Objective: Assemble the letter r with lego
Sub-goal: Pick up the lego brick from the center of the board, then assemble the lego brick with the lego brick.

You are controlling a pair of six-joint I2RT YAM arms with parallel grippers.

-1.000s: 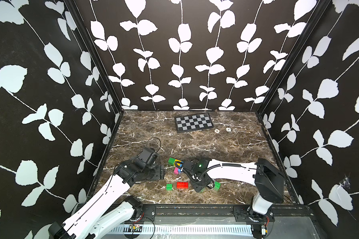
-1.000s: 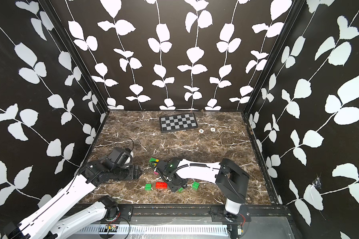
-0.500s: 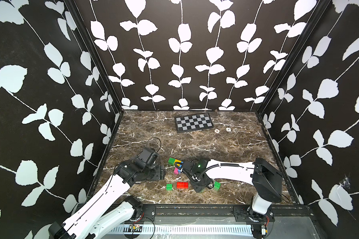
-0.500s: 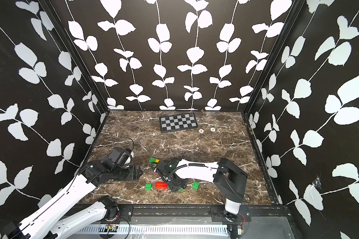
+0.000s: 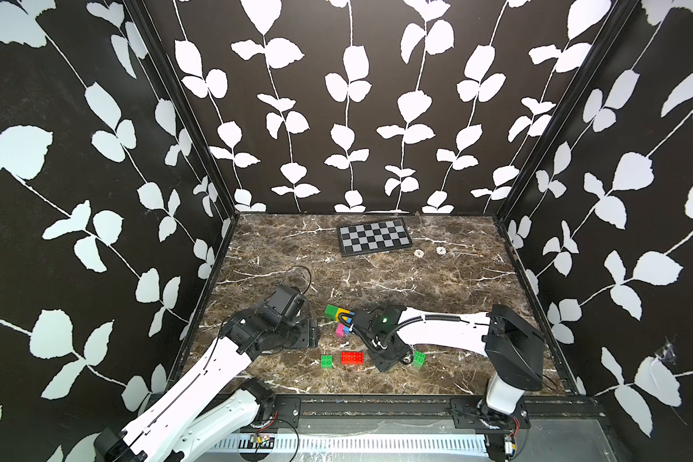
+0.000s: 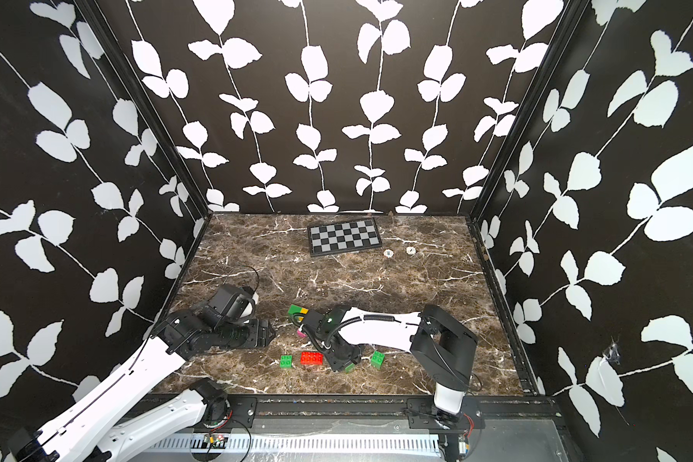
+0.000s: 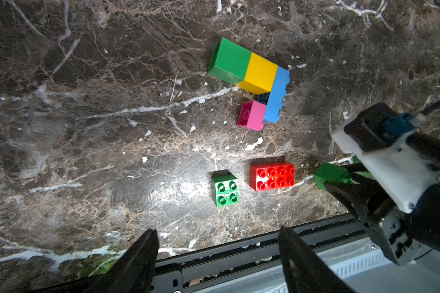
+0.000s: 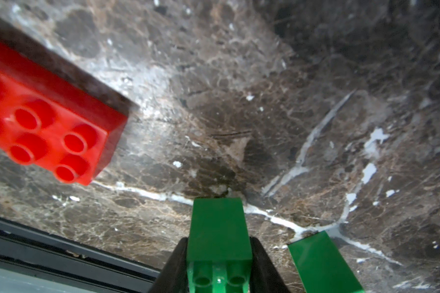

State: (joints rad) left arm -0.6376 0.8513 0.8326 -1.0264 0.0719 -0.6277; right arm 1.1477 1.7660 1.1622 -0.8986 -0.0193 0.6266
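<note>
Red brick (image 5: 352, 358) beside green brick (image 5: 327, 361)

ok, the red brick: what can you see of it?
The red brick is glossy plastic, two-by-four, eight studs up, lying flat on the marble table near its front edge. It sits between a loose green brick and the right end effector, shut on a second green brick; nothing else touches it.

Red brick (image 5: 352, 358) and loose green brick (image 5: 418, 359) flank the right pincer (image 8: 219, 241); far floor (image 5: 377, 280) lies open
</note>
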